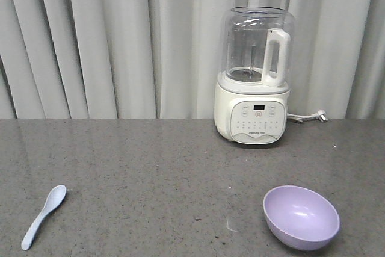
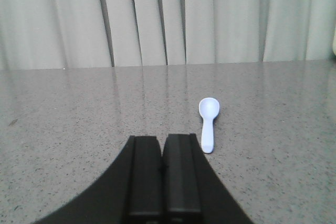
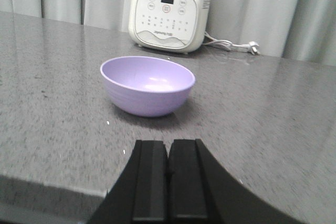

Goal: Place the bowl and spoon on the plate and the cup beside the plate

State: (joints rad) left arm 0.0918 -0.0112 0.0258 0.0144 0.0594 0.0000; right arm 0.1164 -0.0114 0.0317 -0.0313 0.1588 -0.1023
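A lavender bowl (image 1: 301, 216) stands upright on the grey counter at the front right; it also shows in the right wrist view as the bowl (image 3: 147, 85). My right gripper (image 3: 169, 142) is shut and empty, a short way in front of it. A pale blue spoon (image 1: 43, 216) lies flat at the front left, scoop pointing away. In the left wrist view the spoon (image 2: 208, 123) lies just ahead and right of my left gripper (image 2: 162, 138), which is shut on nothing. The plate and the cup are out of view.
A white blender with a clear jug (image 1: 255, 76) stands at the back of the counter by the grey curtain, its cord and plug (image 1: 312, 117) trailing right. The counter's near edge (image 3: 47, 184) shows at lower left of the right wrist view.
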